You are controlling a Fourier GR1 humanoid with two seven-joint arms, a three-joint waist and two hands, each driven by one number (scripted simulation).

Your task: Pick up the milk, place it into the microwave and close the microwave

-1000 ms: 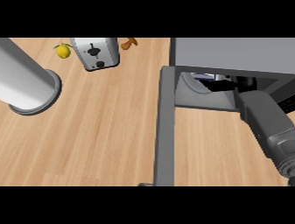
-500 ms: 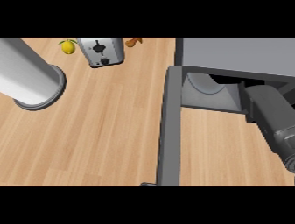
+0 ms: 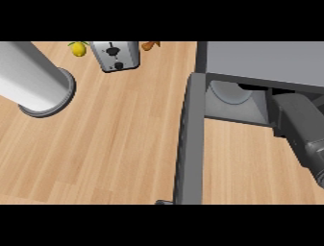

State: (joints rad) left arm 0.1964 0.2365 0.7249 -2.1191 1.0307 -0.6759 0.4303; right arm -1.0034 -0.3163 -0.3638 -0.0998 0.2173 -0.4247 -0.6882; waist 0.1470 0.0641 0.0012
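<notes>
Reaching: right forearm (image 3: 307,134) enters the microwave (image 3: 278,60) at three o'clock.
Right hand: hidden inside; grasp cannot be told.
Milk: not visible, perhaps inside.
Door (image 3: 190,144): swung open, unclosed.
Left hand: out of view.
Remaining: likely withdrawing, closing.

A wooden surface (image 3: 107,153) carries a tall white cylinder (image 3: 18,74) on a grey round base at the far left. Along the far edge stands a silver toaster (image 3: 115,55), with a yellow lemon (image 3: 78,48) just beside its left and an orange item (image 3: 150,45), only partly visible, to its right.
</notes>
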